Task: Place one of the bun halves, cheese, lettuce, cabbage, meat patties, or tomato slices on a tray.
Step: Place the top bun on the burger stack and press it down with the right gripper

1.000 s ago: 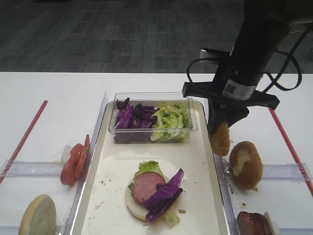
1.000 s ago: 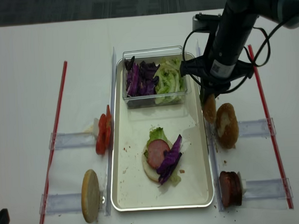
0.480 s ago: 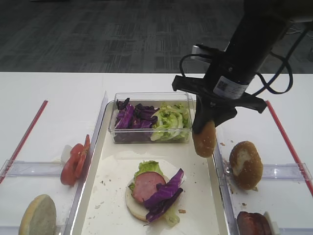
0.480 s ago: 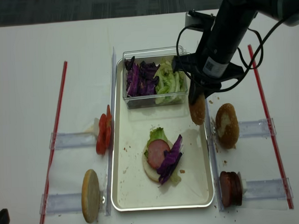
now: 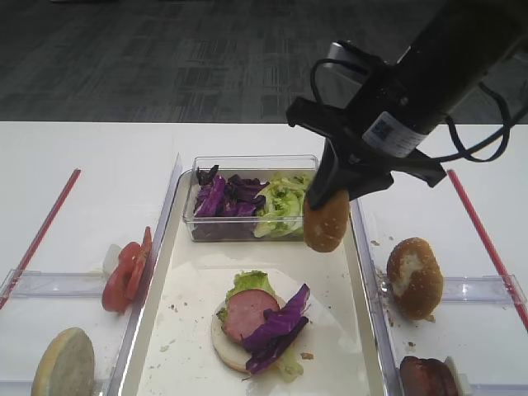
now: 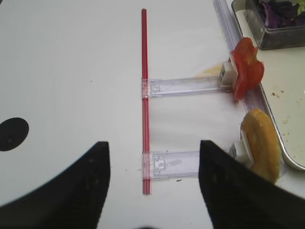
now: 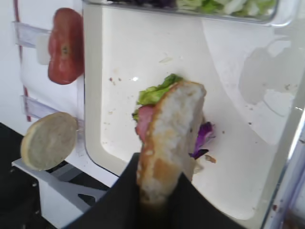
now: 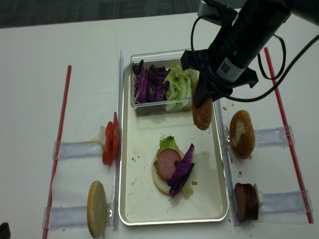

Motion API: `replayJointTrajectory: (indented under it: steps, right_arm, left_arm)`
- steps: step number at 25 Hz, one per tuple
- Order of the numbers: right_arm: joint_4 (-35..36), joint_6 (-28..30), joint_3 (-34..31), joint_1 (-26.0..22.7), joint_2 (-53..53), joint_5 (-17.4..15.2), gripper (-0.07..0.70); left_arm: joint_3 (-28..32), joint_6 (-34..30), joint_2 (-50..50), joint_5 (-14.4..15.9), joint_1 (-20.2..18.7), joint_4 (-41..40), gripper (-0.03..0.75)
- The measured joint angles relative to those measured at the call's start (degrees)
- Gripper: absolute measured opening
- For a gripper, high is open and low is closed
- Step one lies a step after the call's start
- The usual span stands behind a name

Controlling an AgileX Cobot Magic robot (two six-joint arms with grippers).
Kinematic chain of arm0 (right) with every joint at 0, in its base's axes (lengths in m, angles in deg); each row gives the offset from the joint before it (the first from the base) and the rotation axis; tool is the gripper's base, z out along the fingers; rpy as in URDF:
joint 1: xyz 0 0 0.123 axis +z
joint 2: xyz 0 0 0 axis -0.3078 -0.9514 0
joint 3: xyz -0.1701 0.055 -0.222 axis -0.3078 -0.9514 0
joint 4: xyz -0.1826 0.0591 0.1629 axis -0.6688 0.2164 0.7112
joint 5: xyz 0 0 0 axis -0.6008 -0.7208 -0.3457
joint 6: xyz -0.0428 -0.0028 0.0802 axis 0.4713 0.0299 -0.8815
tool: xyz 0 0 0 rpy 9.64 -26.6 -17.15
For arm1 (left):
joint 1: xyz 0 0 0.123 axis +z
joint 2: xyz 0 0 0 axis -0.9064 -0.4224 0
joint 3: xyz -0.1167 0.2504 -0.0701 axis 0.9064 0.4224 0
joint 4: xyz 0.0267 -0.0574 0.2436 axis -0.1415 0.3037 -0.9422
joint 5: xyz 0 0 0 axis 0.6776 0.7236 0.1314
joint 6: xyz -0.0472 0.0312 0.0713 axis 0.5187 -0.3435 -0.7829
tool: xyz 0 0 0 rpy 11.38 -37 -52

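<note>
My right gripper (image 5: pixel 332 196) is shut on a golden-brown bun half (image 5: pixel 325 221), which hangs on edge in the air over the right part of the cream tray (image 5: pixel 337 285), just in front of the clear box. In the right wrist view the bun half (image 7: pixel 169 138) sticks out of the gripper (image 7: pixel 157 193) above a stack (image 7: pixel 151 102) of flat bun, lettuce, pink meat and purple cabbage lying on the tray (image 7: pixel 119 62). My left gripper (image 6: pixel 152 191) stands open over bare table left of the tray, nothing between its fingers.
A clear box (image 5: pixel 256 198) of purple cabbage and lettuce sits at the tray's far end. Tomato slices (image 5: pixel 128 272) and a pale bun half (image 5: pixel 64 363) stand on holders to the left. On the right are a torn brown bun (image 5: pixel 415 276) and meat patties (image 5: pixel 429 378).
My right gripper has carried the bun half leftward, from beside the tray's right rim to above the tray. Nothing else has moved.
</note>
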Motion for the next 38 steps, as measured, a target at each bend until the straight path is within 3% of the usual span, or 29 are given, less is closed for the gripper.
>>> replayJointTrajectory:
  steps: [6, 14, 25, 30, 38]
  right_arm:
    - [11.66, 9.21, -7.04, 0.0, 3.53, 2.91, 0.083]
    - [33.61, 25.88, -19.0, 0.0, 6.79, 5.98, 0.081]
    - [60.46, 49.47, -34.19, 0.0, 6.99, 3.33, 0.079]
    - [63.03, 53.77, -38.17, 0.0, 6.99, 3.47, 0.079]
    - [63.47, 55.57, -38.73, 0.0, 6.99, 8.15, 0.078]
  left_arm:
    - [0.0, 0.0, 0.0, 0.0, 0.0, 0.0, 0.417]
    - [0.0, 0.0, 0.0, 0.0, 0.0, 0.0, 0.417]
    - [0.0, 0.0, 0.0, 0.0, 0.0, 0.0, 0.417]
    - [0.0, 0.0, 0.0, 0.0, 0.0, 0.0, 0.417]
    - [0.0, 0.0, 0.0, 0.0, 0.0, 0.0, 0.417]
